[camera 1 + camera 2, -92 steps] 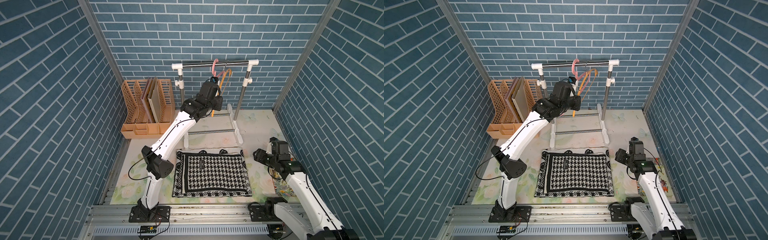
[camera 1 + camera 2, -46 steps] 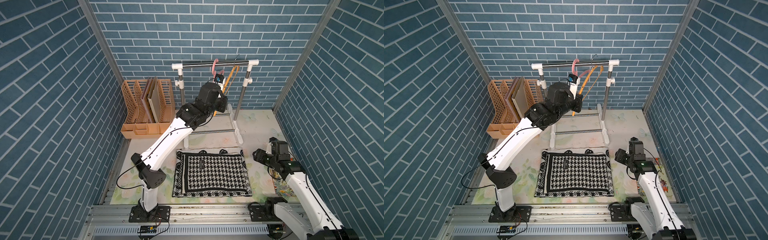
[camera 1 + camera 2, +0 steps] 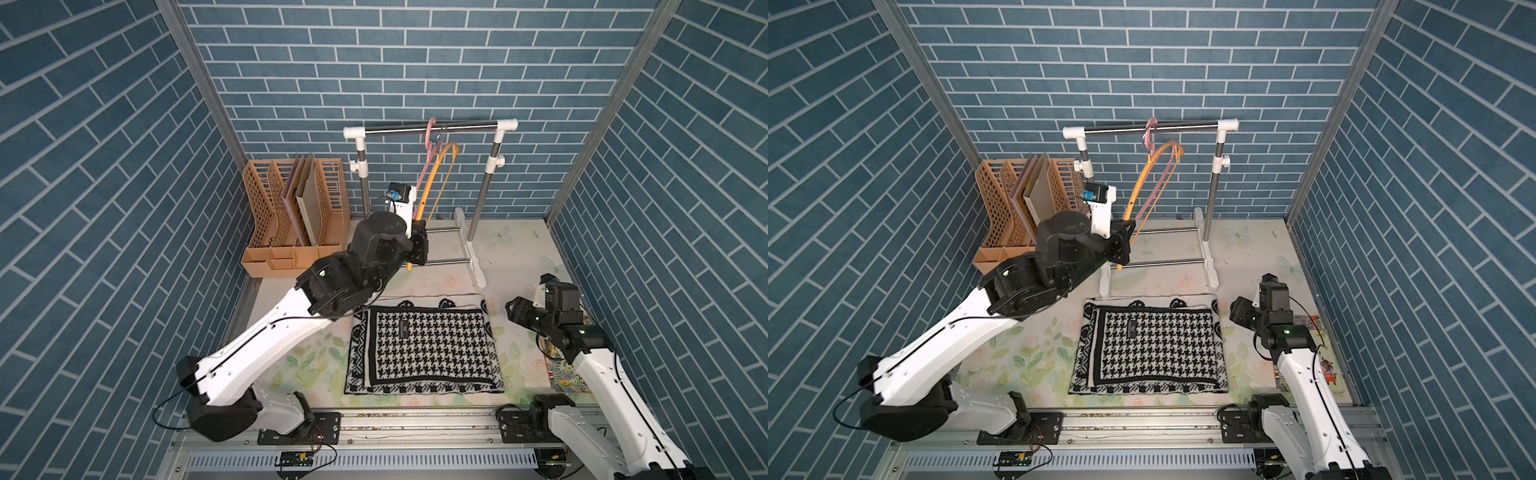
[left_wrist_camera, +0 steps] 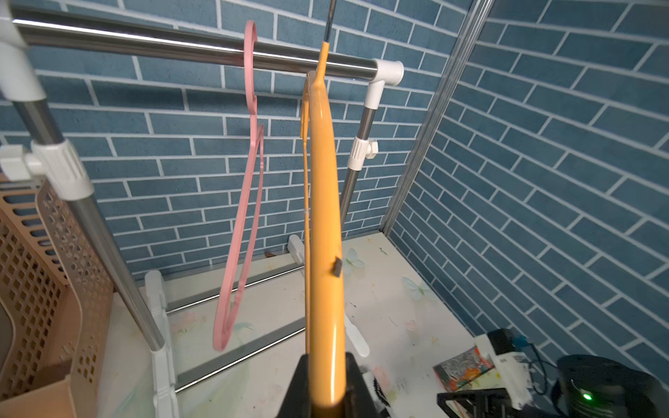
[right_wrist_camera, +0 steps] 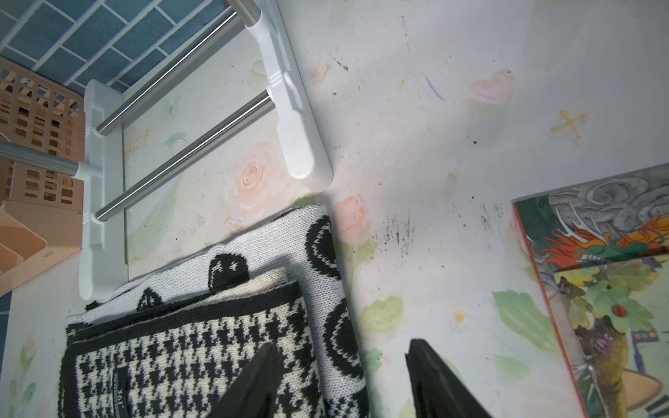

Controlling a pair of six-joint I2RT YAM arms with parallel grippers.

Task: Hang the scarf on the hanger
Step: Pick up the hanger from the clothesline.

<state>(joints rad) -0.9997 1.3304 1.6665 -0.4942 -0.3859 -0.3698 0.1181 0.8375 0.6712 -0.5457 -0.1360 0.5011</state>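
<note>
The black-and-white houndstooth scarf (image 3: 424, 349) (image 3: 1150, 349) (image 5: 188, 362) lies folded flat on the table. An orange hanger (image 3: 436, 174) (image 3: 1148, 174) (image 4: 324, 202) slants down from the rack's steel rail (image 3: 465, 125) (image 4: 144, 43). My left gripper (image 3: 417, 245) (image 3: 1123, 245) (image 4: 325, 383) is shut on its lower end. Whether its hook rests on the rail is unclear. My right gripper (image 3: 513, 309) (image 3: 1235, 311) (image 5: 344, 376) is open, low over the scarf's right edge, one finger above the fabric and one above bare table.
A pink hanger (image 3: 430, 141) (image 3: 1150, 133) (image 4: 246, 188) hangs on the rail beside the orange one. A tan file organizer (image 3: 291, 216) (image 3: 1013, 208) stands back left. The rack's white feet (image 3: 471, 249) (image 5: 293, 108) stand behind the scarf. A colourful book (image 3: 1325, 374) (image 5: 597, 271) lies at the right.
My left arm has come up and toward the front, still gripping the orange hanger's lower end, which has swung with it. The right arm and the scarf are as before.
</note>
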